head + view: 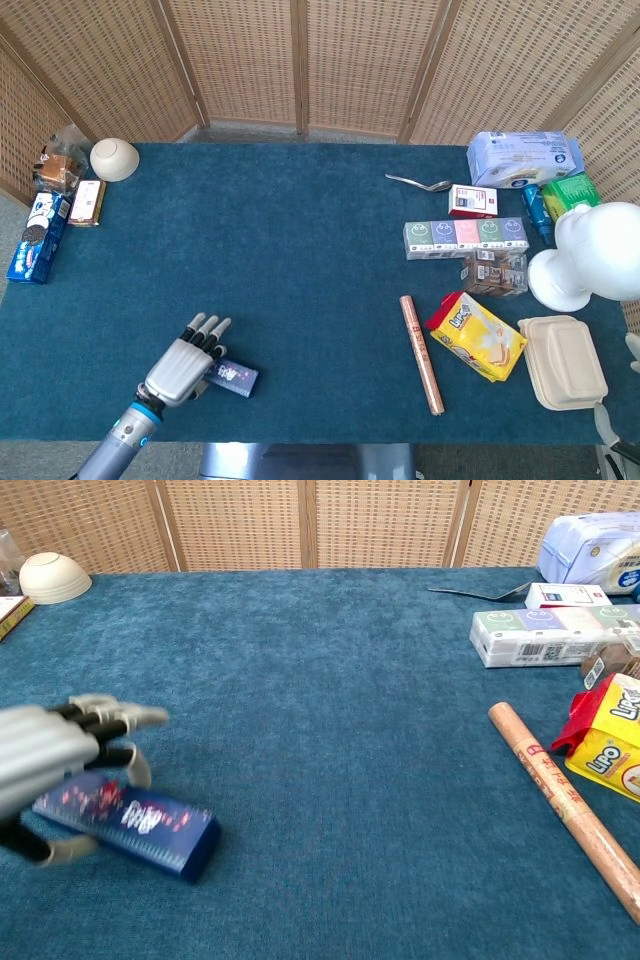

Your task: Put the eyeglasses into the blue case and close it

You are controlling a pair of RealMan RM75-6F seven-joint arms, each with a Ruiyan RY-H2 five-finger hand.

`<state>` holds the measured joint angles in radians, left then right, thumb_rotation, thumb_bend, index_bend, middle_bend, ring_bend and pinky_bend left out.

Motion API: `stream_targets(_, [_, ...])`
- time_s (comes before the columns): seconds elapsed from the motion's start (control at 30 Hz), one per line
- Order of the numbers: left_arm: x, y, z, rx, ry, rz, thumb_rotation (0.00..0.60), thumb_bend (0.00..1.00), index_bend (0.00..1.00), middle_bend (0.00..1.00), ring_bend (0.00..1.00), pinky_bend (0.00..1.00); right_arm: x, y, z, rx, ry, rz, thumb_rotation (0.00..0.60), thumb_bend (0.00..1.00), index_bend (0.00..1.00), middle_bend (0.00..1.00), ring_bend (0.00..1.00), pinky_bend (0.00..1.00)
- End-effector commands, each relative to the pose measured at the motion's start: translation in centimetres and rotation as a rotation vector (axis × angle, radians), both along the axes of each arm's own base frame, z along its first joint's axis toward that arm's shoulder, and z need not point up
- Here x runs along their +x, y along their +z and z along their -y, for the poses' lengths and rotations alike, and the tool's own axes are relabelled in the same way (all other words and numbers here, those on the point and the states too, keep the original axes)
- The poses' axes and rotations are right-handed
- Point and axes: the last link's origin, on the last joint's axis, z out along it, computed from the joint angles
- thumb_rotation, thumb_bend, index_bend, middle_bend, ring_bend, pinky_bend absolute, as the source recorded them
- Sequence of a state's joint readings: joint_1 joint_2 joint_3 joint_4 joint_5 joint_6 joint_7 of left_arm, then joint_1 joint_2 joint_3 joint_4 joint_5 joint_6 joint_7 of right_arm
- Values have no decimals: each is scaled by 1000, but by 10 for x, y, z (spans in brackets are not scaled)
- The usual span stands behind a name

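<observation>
Head view looks steeply down over the whole surface (320, 250); chest view sits lower, nearer, showing the table to its far edge.

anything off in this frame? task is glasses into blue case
No eyeglasses show in either view. The left hand is over the closed blue case near the table's front edge; whether it grips the case is unclear. The case lies askew and motion-blurred. Nothing looks spilled or damaged.
</observation>
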<state>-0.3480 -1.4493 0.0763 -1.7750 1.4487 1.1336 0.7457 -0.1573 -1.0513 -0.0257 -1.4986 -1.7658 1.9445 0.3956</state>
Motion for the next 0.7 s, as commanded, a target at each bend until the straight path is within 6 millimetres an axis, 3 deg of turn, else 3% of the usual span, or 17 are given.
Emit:
stream_targets(0.03, [6,8,-12,25,7,30,565,274,521,0,0,0,0,0,0,-1,-1,2,332,439,0,119,95,339])
stream_targets(0.33, [22,20,-53,77,66,106,559,274,496,0,0,0,-3,-2,-2,-9,-16,3,332,436,0,119,95,339])
stream_targets(0.7, [34,-3,-97,103,125,151,562,273,450,0,0,0,-5,-1,-4,-20,-43,-5,333,436,0,120,95,334])
